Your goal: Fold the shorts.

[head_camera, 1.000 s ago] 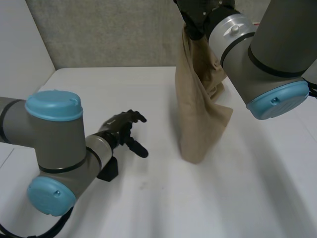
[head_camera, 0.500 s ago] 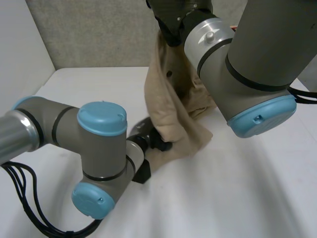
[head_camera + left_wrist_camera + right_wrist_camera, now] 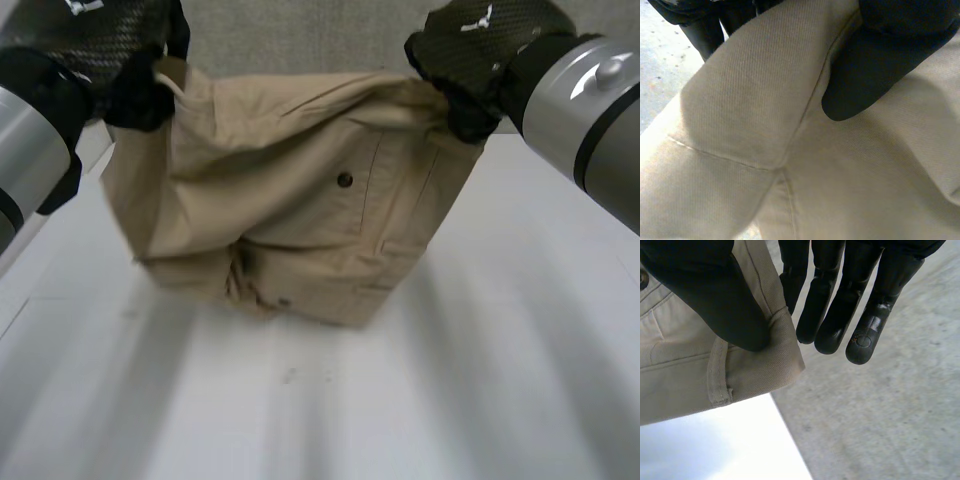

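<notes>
The tan shorts (image 3: 290,200) hang spread between my two hands, their lower part hanging above the white table (image 3: 450,400). A button and a back pocket face the head view. My left hand (image 3: 110,60) holds the shorts' upper left corner. In its own wrist view the thumb (image 3: 875,65) presses the cloth (image 3: 740,125) against the fingers behind it. My right hand (image 3: 470,60) holds the upper right corner. Its thumb (image 3: 715,295) pinches the waistband end (image 3: 755,365) against the fingers (image 3: 840,300).
A grey wall (image 3: 300,35) stands behind the table's far edge. A white side wall (image 3: 30,215) runs along the left. Bare table stretches in front of and to the right of the shorts.
A second ago only my right hand held the shorts, hanging in a bundle, while my left hand lay open over the table. The left hand has shut on the cloth and risen, spreading the shorts wide.
</notes>
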You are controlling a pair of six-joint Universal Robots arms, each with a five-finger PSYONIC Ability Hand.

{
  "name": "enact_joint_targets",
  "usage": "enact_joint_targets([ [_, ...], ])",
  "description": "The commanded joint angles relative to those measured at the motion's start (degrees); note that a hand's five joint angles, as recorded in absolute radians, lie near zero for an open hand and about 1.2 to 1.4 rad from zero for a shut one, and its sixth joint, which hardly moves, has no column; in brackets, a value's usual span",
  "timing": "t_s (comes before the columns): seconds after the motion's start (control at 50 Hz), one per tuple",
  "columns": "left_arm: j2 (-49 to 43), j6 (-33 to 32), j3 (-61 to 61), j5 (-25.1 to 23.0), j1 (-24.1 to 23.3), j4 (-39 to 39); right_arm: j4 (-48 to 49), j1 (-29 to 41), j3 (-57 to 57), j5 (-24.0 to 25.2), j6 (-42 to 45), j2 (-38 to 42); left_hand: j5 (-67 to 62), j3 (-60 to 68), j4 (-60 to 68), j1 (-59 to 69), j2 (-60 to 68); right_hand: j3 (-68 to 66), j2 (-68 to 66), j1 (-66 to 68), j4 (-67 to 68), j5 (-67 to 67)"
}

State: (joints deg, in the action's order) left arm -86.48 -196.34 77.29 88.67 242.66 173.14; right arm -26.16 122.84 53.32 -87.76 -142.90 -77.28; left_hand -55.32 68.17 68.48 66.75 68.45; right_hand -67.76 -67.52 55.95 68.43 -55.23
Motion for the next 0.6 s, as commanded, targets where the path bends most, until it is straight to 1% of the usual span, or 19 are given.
enact_joint_targets([
  [0.02, -9.22, -0.62, 0.23, 0.53, 0.01, -1.76, -2.84, 0.29, 1.08, 1.71, -0.18, 2.99, -14.68, 11.83, 11.52, 13.25, 11.55, -12.24, -12.48, 24.05, 11.57, -14.77],
  [0.08, -15.81, -2.28, -1.0, 0.71, 0.1, -1.49, -2.66, 0.38, 0.12, 1.63, -0.09, 6.95, -14.68, 11.83, 11.52, 13.25, 11.55, -12.24, -12.48, 24.05, 11.57, -14.77],
  [0.1, -17.13, -2.81, -1.61, 0.71, 0.1, -1.23, -2.49, 0.3, -0.84, 1.54, -0.01, 10.18, -14.68, 11.83, 11.52, 13.25, 11.55, -12.24, -12.48, 24.05, 11.57, -14.77],
  [0.14, -22.49, -5.27, -5.03, 0.97, 0.1, -0.44, -2.14, 0.3, -2.6, 1.45, -0.18, 12.66, -14.68, 11.83, 11.52, 13.25, 11.55, -12.24, -12.48, 24.05, 11.57, -14.77],
  [0.18, -26.27, -7.2, -8.19, 1.59, 0.19, 0.52, -0.39, 0.38, -6.72, 1.02, -0.27, 17.4, -14.68, 11.83, 11.52, 13.25, 11.55, -12.24, -12.48, 24.05, 11.57, -14.77],
  [0.2, -30.12, -9.3, -12.3, 2.46, 0.19, 2.1, 0.67, 0.38, -8.3, 0.93, -0.53, 19.07, -14.68, 11.83, 11.52, 13.25, 11.55, -12.24, -12.48, 24.05, 11.57, -14.77],
  [0.22, -31.55, -10.28, -14.08, 2.99, 0.19, 2.98, 2.07, 0.38, -10.15, 0.84, -0.71, 20.66, -14.68, 11.83, 11.52, 13.25, 11.55, -12.24, -12.48, 24.05, 11.57, -14.77],
  [0.24, -32.95, -11.33, -16.19, 3.52, 0.19, 4.03, 5.74, 0.38, -13.82, 0.66, -0.97, 23.37, -14.68, 11.83, 11.52, 13.25, 11.55, -12.24, -12.48, 24.05, 11.57, -14.77],
  [0.28, -36.56, -14.93, -23.3, 4.84, 0.1, 9.3, 10.49, 0.38, -17.62, 0.4, -1.06, 25.59, -14.68, 11.83, 11.52, 13.25, 11.55, -12.24, -12.48, 24.05, 11.57, -14.77],
  [0.3, -37.27, -15.9, -25.24, 5.02, 0.1, 11.15, 15.74, 0.47, -20.94, 0.14, -1.23, 27.07, -14.68, 11.83, 11.52, 13.25, 11.55, -12.24, -12.48, 24.05, 11.57, -14.77],
  [0.32, -37.8, -16.87, -27.09, 5.19, 0.1, 13.34, 18.58, 0.47, -22.37, 0.13, -1.32, 27.61, -14.68, 11.83, 11.52, 13.25, 11.55, -12.24, -12.48, 24.05, 11.57, -14.77],
  [0.34, -38.32, -18.53, -30.76, 5.19, 0.19, 18.49, 22.09, 0.47, -23.69, 0.13, -1.41, 27.97, -14.68, 11.83, 11.52, 13.25, 11.55, -12.24, -12.48, 24.05, 11.57, -14.77],
  [0.36, -38.33, -18.9, -32.02, 5.28, 0.19, 21.33, 24.73, 0.38, -24.48, 0.22, -1.5, 27.97, -14.68, 11.83, 11.52, 13.25, 11.55, -12.24, -12.48, 24.05, 11.57, -14.77],
  [0.38, -38.24, -19.34, -33.16, 5.28, 0.19, 24.49, 31.02, 0.21, -25.71, 0.31, -1.5, 27.97, -14.68, 11.83, 11.52, 13.25, 11.55, -12.24, -12.48, 24.05, 11.57, -14.77],
  [0.4, -38.15, -19.52, -33.78, 5.19, 0.27, 27.83, 34.13, 0.21, -26.07, 0.31, -1.59, 27.97, -14.68, 11.83, 11.52, 13.25, 11.55, -12.24, -12.48, 24.05, 11.57, -14.77],
  [0.42, -37.98, -19.6, -33.87, 5.19, 0.1, 34.48, 37.38, 0.12, -26.07, 0.31, -1.67, 27.79, -14.68, 11.83, 11.52, 13.25, 11.55, -12.24, -12.48, 24.05, 11.57, -14.77],
  [0.46, -37.37, -19.61, -33.53, 5.63, -0.25, 40.49, 45.19, 0.03, -25.9, -0.13, -2.37, 26.75, -14.68, 11.83, 11.52, 13.25, 11.55, -12.24, -12.48, 24.05, 11.57, -14.77],
  [0.5, -34.83, -19.52, -31.87, 5.72, -0.51, 46.81, 47.43, -0.14, -25.2, -0.22, -3.25, 25.78, -14.68, 11.83, 11.52, 13.25, 11.55, -12.24, -12.48, 24.05, 11.57, -14.77],
  [0.6, -29.72, -18.64, -23.43, 5.46, -0.17, 48.52, 46.03, -0.32, -21.51, 0.13, -5.01, 24.63, -14.68, 11.83, 11.52, 13.25, 11.55, -12.24, -12.48, 24.05, 11.57, -14.77],
])
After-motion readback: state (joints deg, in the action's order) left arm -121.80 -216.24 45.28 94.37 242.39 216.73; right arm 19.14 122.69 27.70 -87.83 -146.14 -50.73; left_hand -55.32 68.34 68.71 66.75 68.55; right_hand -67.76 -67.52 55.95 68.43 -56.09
